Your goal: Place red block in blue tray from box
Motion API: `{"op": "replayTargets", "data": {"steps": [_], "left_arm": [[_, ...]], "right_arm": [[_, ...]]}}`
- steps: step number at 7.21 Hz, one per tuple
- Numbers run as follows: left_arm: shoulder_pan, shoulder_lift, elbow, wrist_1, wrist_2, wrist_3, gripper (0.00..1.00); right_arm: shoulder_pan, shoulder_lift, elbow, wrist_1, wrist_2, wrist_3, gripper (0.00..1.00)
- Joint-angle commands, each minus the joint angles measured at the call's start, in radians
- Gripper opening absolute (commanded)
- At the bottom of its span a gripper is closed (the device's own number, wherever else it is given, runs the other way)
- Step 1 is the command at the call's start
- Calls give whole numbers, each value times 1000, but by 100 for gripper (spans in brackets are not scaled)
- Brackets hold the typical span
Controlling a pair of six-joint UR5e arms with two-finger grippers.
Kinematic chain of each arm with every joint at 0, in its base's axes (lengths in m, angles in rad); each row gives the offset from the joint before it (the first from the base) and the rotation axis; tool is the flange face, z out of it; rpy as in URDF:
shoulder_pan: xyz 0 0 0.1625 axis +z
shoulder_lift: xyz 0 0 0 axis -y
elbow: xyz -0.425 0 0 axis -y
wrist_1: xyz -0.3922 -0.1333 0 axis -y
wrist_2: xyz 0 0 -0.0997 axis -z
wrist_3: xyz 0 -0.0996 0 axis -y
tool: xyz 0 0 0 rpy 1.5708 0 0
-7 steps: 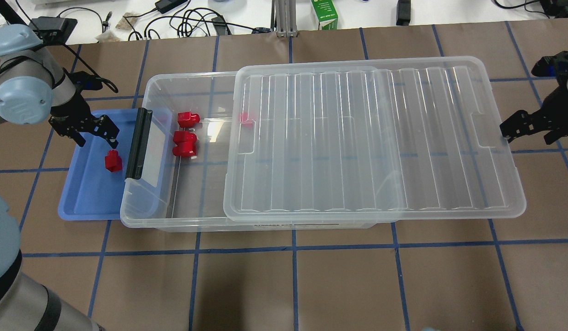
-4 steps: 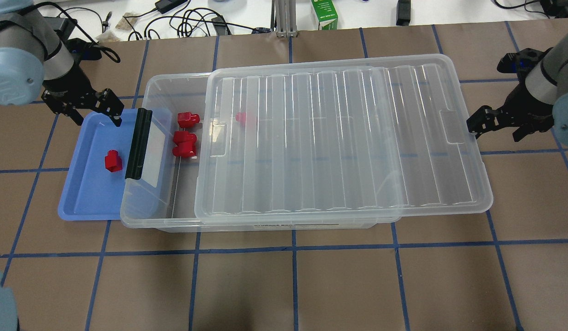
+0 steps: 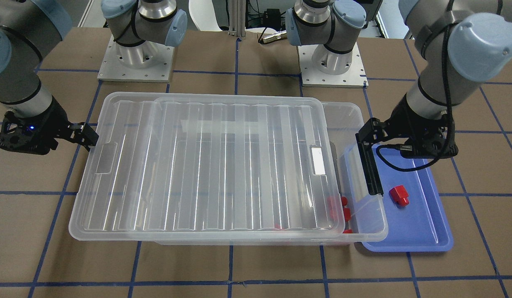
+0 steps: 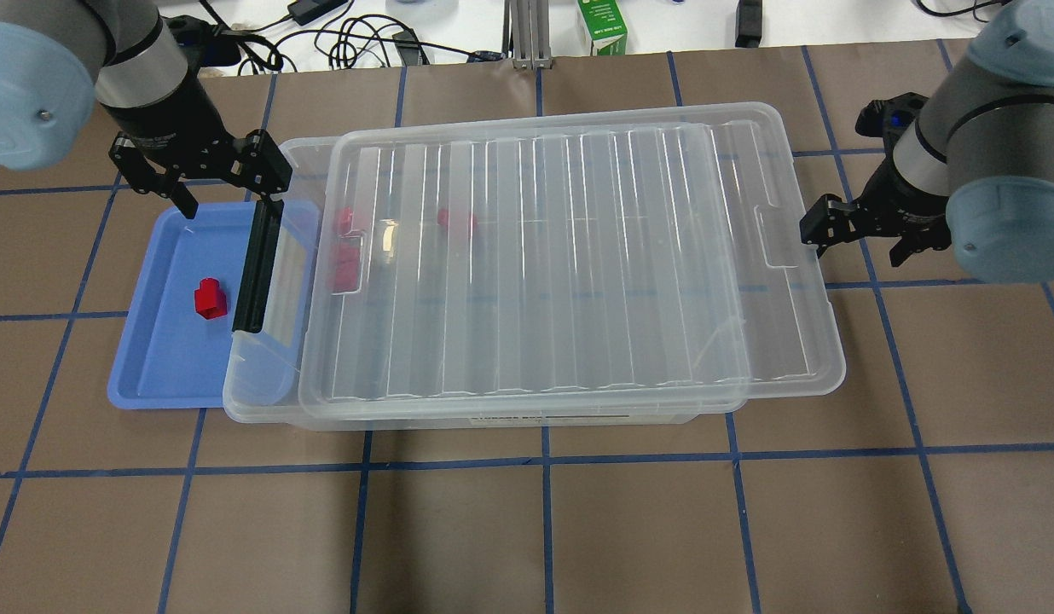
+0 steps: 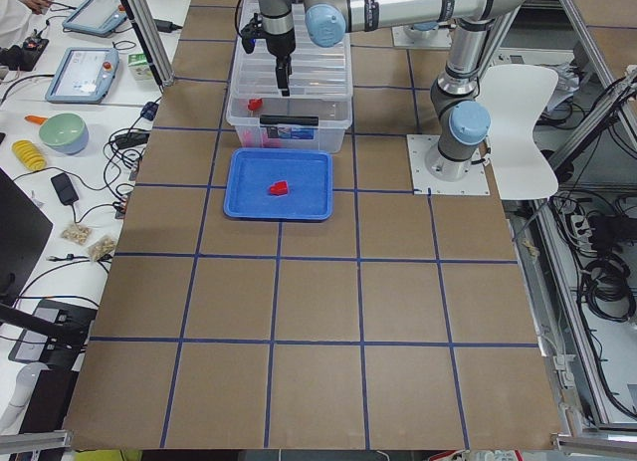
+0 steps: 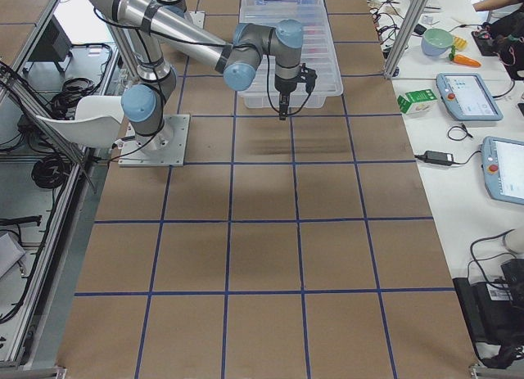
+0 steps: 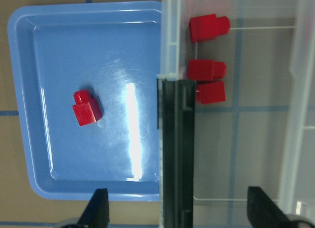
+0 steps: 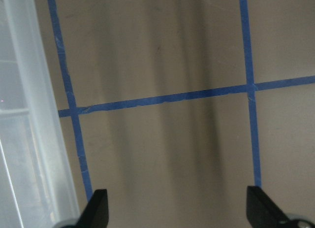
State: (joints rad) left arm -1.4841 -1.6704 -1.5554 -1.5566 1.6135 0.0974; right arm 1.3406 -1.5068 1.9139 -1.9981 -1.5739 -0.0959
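Observation:
One red block lies in the blue tray, also seen in the left wrist view. The tray's right side is tucked under the clear box at its black latch bar. The ribbed lid covers most of the box. Several more red blocks lie inside near the latch end. My left gripper is open and empty above the tray's far edge and the latch. My right gripper is open and empty, at the lid's right edge.
A green carton and cables lie on the white bench beyond the table's far edge. The arm bases stand on the robot's side. Blue tape lines grid the brown table.
The lid has slid left over the box and now covers the red blocks inside. My right gripper moved left with its edge. My left gripper moved away and rightward, toward the latch.

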Motion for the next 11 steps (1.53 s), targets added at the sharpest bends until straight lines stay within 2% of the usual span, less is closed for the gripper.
{"op": "replayTargets", "data": {"steps": [1, 4, 7, 10, 11], "left_arm": [[-39, 41, -14, -25, -9, -51, 100], [-41, 44, -21, -25, -6, -51, 100], [-41, 44, -23, -25, -6, -50, 100], [-41, 35, -25, -25, -9, -51, 100], [-39, 34, -25, -26, -9, -51, 100]], "right_arm": [[75, 5, -2, -19, 6, 102, 100], [115, 10, -1, -28, 2, 114, 100], [104, -12, -57, -35, -5, 91, 100], [130, -168, -223, 291, 8, 108, 100], [167, -191, -240, 336, 3, 120, 100]]}}
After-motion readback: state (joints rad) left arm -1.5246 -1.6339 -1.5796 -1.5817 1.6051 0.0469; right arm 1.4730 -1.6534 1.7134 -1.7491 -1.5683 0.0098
